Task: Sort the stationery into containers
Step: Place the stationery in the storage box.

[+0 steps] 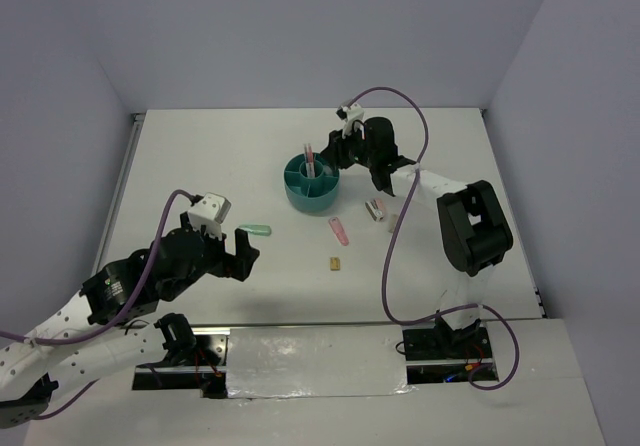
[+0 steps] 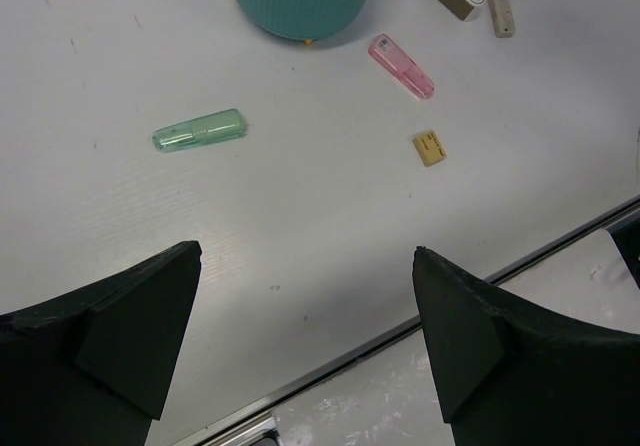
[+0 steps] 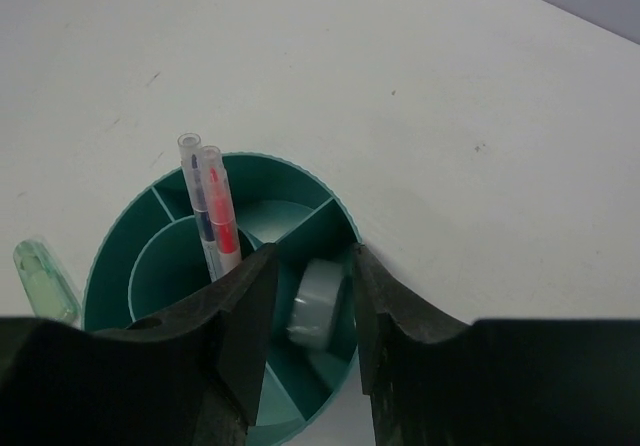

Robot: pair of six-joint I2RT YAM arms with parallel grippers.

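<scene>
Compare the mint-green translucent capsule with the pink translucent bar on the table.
The mint-green capsule lies alone, nearer the left gripper; the pink bar lies close to the small yellow block. In the left wrist view the capsule lies almost level, the bar slanted. Both are translucent, oblong, and outside the teal organiser.

The left fingers [image 2: 120, 316] hang wide apart over bare table [image 2: 300, 236]. There is open room ahead up to the mint-green capsule [image 2: 199, 131], which lies alone. The pink eraser [image 2: 401, 66] and yellow block [image 2: 429, 148] lie apart, each with bare table around it. In the organiser [image 3: 120, 251], two upright pens [image 3: 224, 221] stand just beside the right fingers [image 3: 245, 316], which straddle the tape ring [image 3: 318, 303] between divider walls.
</scene>
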